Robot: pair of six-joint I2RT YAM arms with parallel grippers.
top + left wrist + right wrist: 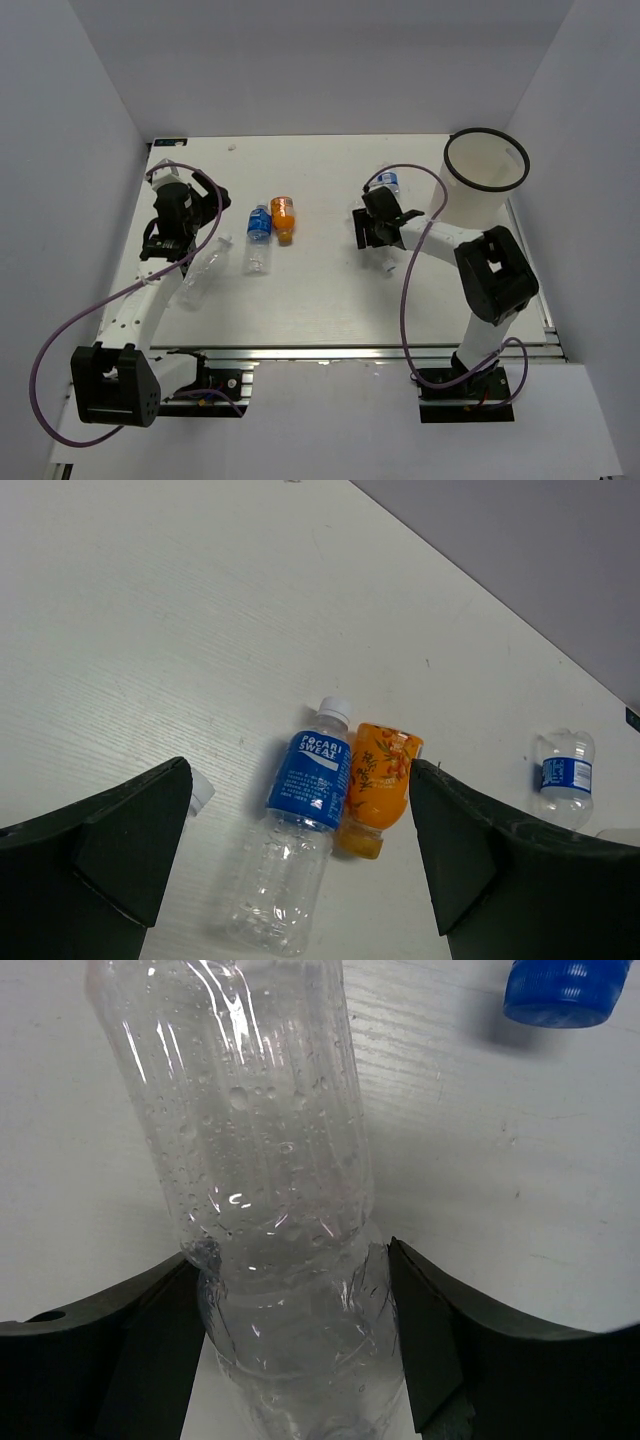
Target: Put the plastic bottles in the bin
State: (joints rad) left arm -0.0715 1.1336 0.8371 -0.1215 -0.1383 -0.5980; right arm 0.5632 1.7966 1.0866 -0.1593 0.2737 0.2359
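My right gripper [295,1295] is shut on a clear unlabelled bottle [260,1130]; both fingers press its dented sides, low over the table. In the top view this gripper [376,232] is left of the tall white bin [487,190]. A small blue-labelled bottle [388,182] lies behind it; its blue cap [560,990] shows in the right wrist view. My left gripper [172,240] is open and empty. A clear bottle [205,265] lies by it. A blue-labelled bottle [300,830] and the orange bottle [378,785] lie side by side between its jaws, further off on the table.
White walls enclose the table on the left, back and right. The bin stands at the table's far right corner. The arm bases [115,385] and a metal rail [330,352] run along the near edge.
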